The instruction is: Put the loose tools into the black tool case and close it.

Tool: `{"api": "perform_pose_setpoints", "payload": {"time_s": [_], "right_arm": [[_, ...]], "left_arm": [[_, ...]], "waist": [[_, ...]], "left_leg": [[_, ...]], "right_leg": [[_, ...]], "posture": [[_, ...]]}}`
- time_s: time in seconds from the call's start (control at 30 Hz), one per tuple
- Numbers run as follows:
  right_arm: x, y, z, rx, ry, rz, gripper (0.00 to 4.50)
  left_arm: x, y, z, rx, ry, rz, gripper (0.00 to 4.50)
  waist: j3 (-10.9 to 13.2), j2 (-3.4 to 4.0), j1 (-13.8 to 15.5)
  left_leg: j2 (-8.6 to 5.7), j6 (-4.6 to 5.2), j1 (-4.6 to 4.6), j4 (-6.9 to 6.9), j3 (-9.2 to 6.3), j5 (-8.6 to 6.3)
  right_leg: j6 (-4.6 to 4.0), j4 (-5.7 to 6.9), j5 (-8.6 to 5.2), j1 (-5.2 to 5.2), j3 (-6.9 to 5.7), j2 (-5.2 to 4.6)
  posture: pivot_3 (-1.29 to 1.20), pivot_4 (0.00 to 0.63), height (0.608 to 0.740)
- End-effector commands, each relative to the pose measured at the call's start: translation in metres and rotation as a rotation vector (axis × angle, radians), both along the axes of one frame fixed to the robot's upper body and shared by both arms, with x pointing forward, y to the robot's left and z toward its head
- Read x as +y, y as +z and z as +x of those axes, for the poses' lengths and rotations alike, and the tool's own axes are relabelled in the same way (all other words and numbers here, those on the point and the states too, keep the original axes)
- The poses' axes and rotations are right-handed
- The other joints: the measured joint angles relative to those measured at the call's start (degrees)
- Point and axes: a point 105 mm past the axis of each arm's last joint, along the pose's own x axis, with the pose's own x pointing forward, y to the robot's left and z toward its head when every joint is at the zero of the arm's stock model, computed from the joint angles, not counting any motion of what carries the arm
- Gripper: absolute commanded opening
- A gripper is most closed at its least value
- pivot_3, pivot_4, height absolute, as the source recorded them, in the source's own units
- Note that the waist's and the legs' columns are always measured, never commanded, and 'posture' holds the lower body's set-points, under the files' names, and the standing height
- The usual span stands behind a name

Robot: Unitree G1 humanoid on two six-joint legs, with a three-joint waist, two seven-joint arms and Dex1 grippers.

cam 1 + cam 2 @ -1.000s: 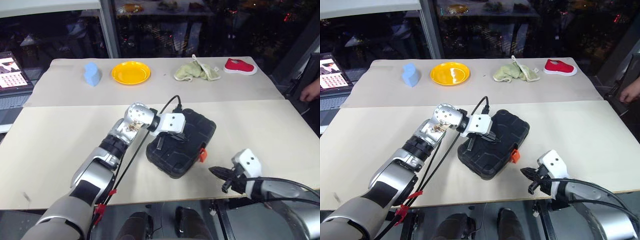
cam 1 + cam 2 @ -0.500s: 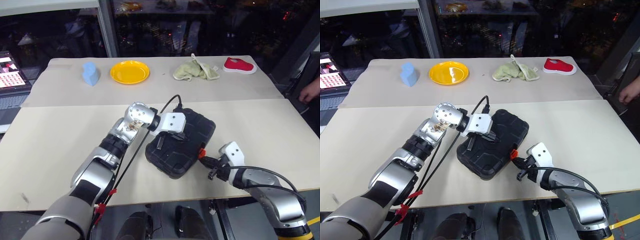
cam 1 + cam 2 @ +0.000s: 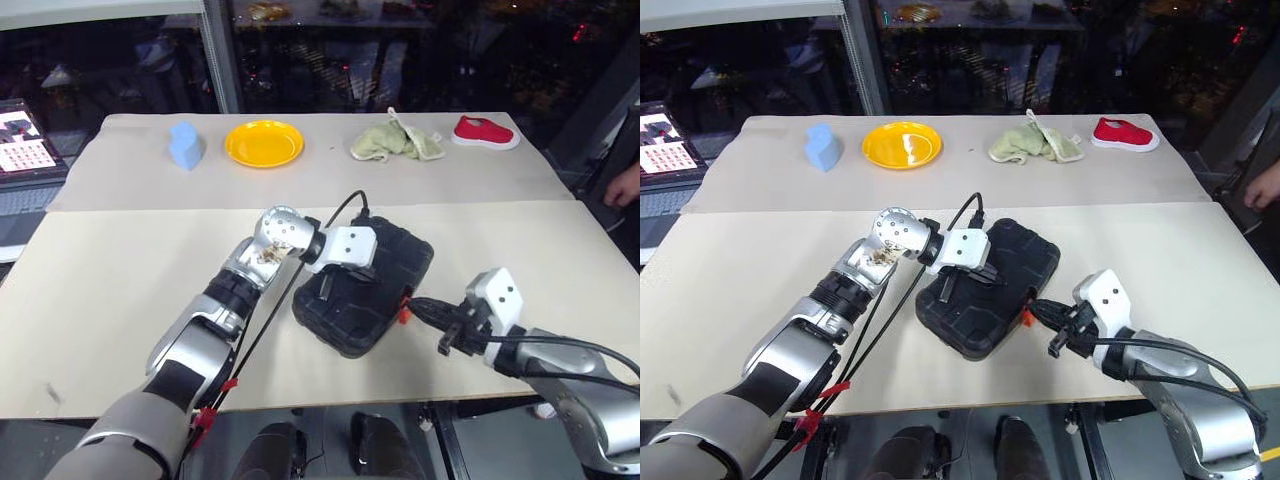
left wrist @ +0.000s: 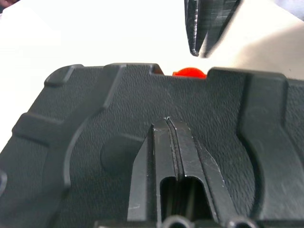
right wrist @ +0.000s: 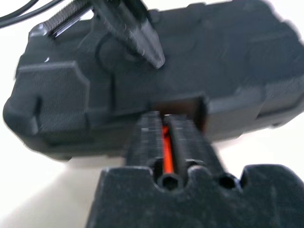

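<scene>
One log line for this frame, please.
case: closed | left gripper: shut, pressing lid | right gripper: at orange latch, slightly parted

We see silver-grey arms with black ribbed bands, each ending in a white wrist block and a black two-fingered claw, left and right. Black cables loop along both arms, with red ties low on the left one.

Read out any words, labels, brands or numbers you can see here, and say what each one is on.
No text here can be read.
The screen at the far left shows pictures and marks too small to read.
The case shows no label or brand on its lid.
</scene>
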Motion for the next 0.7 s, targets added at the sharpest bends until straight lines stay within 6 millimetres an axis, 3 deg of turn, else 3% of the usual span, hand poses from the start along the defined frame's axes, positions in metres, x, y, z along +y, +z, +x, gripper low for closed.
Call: {"api": "perform_pose_setpoints", "payload": {"time_s": [0.03, 0.07, 0.7], "right_arm": [[0.001, 0.002, -0.003, -0.016, 0.033, -0.025, 2.09], [0.002, 0.000, -0.004, -0.008, 0.041, -0.030, 2.47], [-0.001, -0.018, 0.023, -0.031, 0.124, -0.062, 2.47]], "left_arm": [[0.008, -0.021, 0.000, 0.037, 0.022, 0.090, 0.00], [0.008, -0.020, 0.000, 0.037, 0.021, 0.090, 0.00], [0.017, -0.017, 0.002, 0.025, 0.027, 0.114, 0.00]], "waist": [[0.0, 0.00, 0.0], [0.0, 0.00, 0.0], [0.0, 0.00, -0.2]], "left_leg": [[-0.01, 0.01, 0.00, 0.00, 0.01, -0.01], [-0.01, 0.02, 0.00, 0.00, 0.01, -0.01], [-0.01, 0.00, 0.02, 0.00, 0.01, 0.00]], "right_leg": [[0.00, -0.01, 0.00, 0.01, -0.01, -0.03], [0.01, -0.03, 0.00, 0.01, -0.02, -0.04], [0.05, 0.00, -0.04, -0.01, -0.04, -0.01]], "posture": [[0.00, 0.150, 0.740], [0.00, 0.150, 0.740], [0.00, 0.150, 0.740]]}}
